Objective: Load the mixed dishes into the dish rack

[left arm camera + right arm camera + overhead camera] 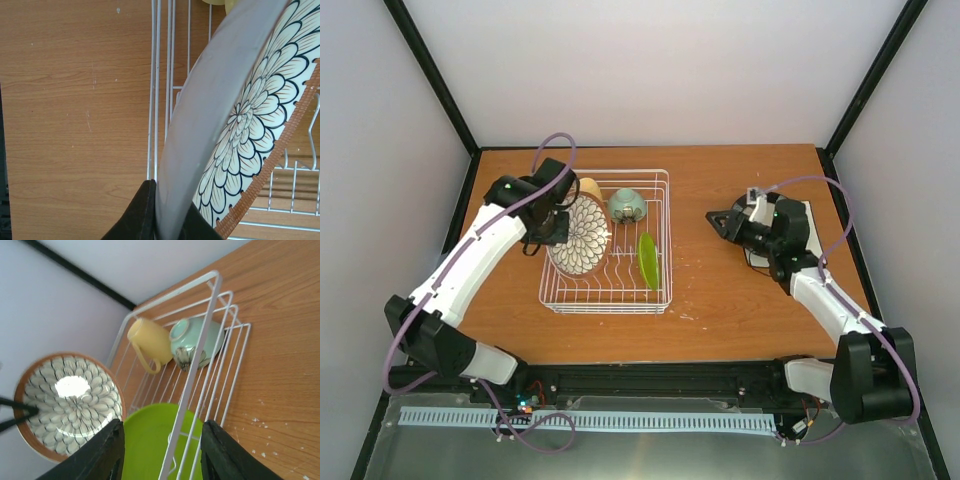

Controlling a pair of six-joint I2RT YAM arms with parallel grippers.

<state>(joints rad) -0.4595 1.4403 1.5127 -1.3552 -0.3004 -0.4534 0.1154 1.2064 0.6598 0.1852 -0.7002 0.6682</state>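
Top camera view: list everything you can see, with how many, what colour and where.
table: one, brown wood, under everything
rack: one, white wire, left of centre
petal plate: one, cream with dark petals and a brown rim, held in the air above the rack's left side
cup: one, yellow, rack's far left corner
bowl: one, pale mint, in the rack beside the cup
green plate: one, lime, on edge in the rack's right half
white plate: one, partly hidden under the right arm
arms: two, white and black, near edge
left gripper: shut on the petal plate
right gripper: open, holding nothing, right of the rack
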